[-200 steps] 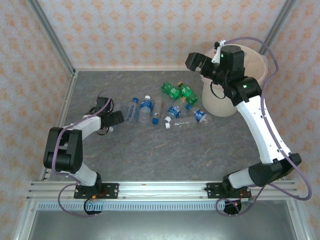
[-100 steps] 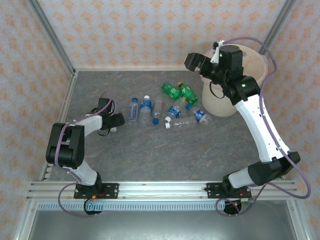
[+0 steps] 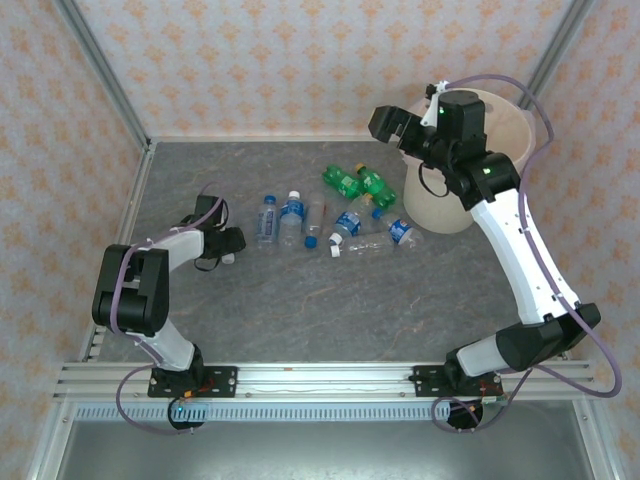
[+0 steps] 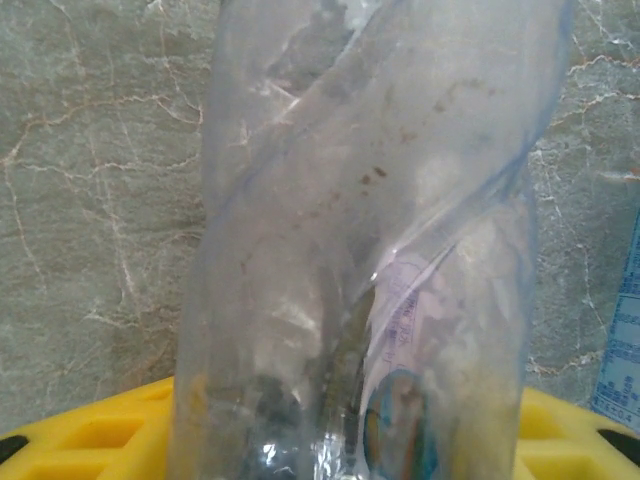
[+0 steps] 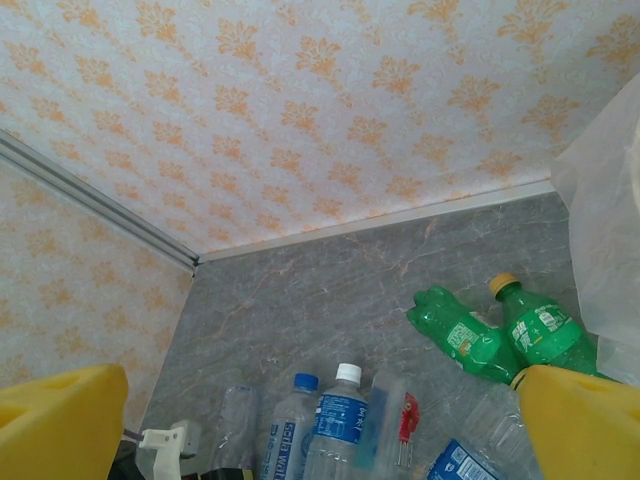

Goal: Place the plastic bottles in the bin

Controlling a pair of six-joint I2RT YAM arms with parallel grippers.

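Left gripper (image 3: 222, 243) sits low on the table (image 3: 330, 310), its yellow fingers (image 4: 70, 435) closed around a clear bottle (image 4: 370, 250). This bottle is crushed and creased, with brown specks on the plastic and a pale label bearing a blue ring and fine print too blurred to read. Right gripper (image 3: 392, 124) hangs high beside the bin (image 3: 440, 205), its jaws spread wide with nothing between them. The bin is a round cream-white bucket at the far right of the table, with a thin clear liner showing at its rim. Other bottles (image 3: 291, 218) lie in a loose row mid-table, between the left gripper and the bin: several are clear with blue labels and white or blue caps, the white lettering too small to make out. One clear bottle (image 5: 392, 425) carries a red mark. Two green bottles (image 5: 470, 335) lie side by side just beside the bin, one with a yellow cap, their green-and-white labels unreadable.
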